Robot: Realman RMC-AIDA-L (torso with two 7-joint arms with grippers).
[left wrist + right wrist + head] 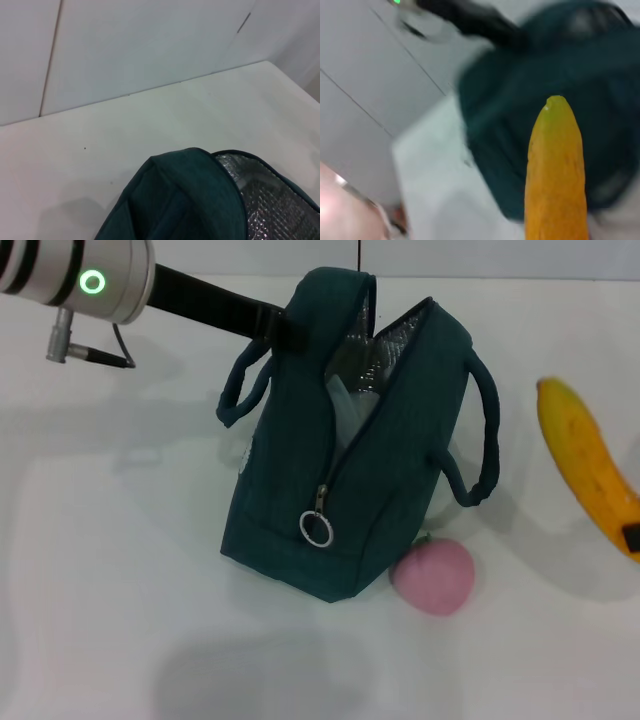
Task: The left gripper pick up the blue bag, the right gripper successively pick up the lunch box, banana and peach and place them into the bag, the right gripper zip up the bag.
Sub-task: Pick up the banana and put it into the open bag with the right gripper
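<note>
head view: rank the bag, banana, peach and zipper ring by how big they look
1. Bag, by far the largest.
2. Banana, cut off at the frame edge, so its full length is unseen.
3. Peach.
4. Zipper ring, smallest.

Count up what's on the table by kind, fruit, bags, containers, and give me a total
Fruit: 2, the banana and the peach
Bags: 1, the blue bag, unzipped and held at its top edge by the left gripper
Containers: 1, the lunch box, seen only partly through the bag's opening
Total: 4
</note>
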